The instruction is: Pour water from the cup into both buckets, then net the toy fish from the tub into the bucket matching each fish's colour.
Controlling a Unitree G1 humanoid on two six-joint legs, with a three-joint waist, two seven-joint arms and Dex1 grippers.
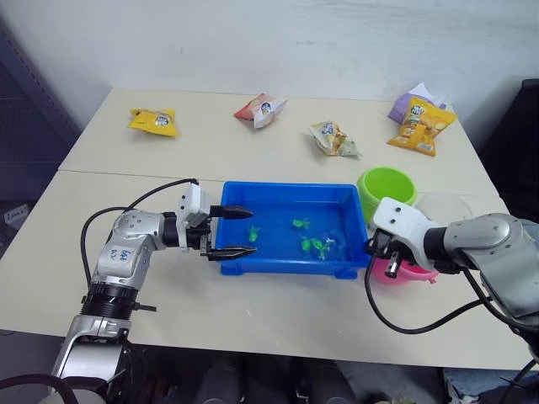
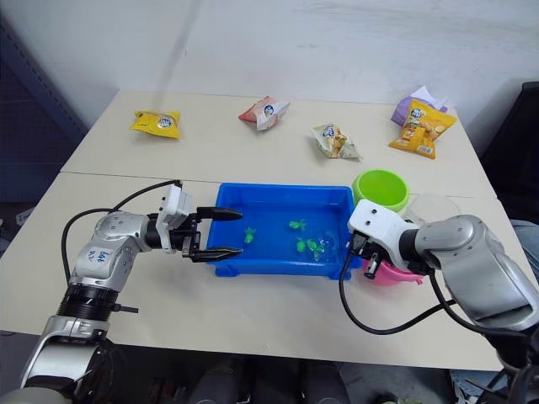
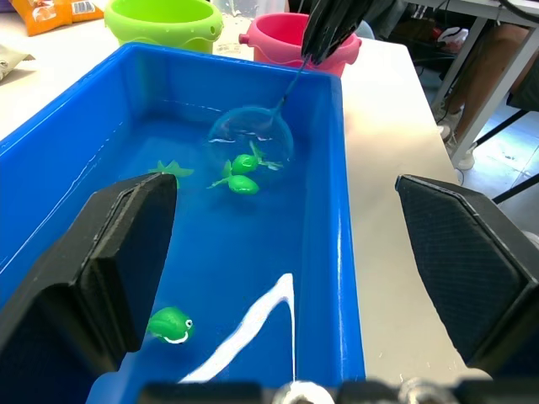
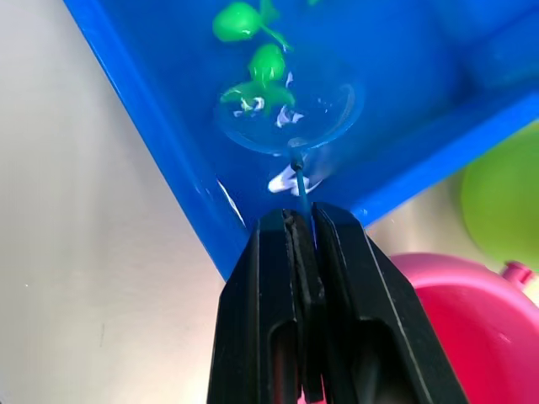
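Black ribbed claw [image 3: 286, 252], glossy blue tub [image 3: 337, 278]

- The two head views look forward and down from above the table [image 1: 253, 311], well back; both take in the blue tub [image 1: 290, 268] at centre, with snack bags [image 1: 154, 121] toward 12 o'clock.
- The left wrist view sits close behind the left gripper [image 3: 286, 252], low over the tub's short end, facing along its length toward the green bucket [image 3: 164, 21] and pink bucket [image 3: 282, 38].
- The right wrist view looks very near past the right gripper [image 4: 301, 231], down onto the tub's corner; it shares the net [image 4: 290, 105] and green fish [image 4: 268, 61] with the left wrist view.
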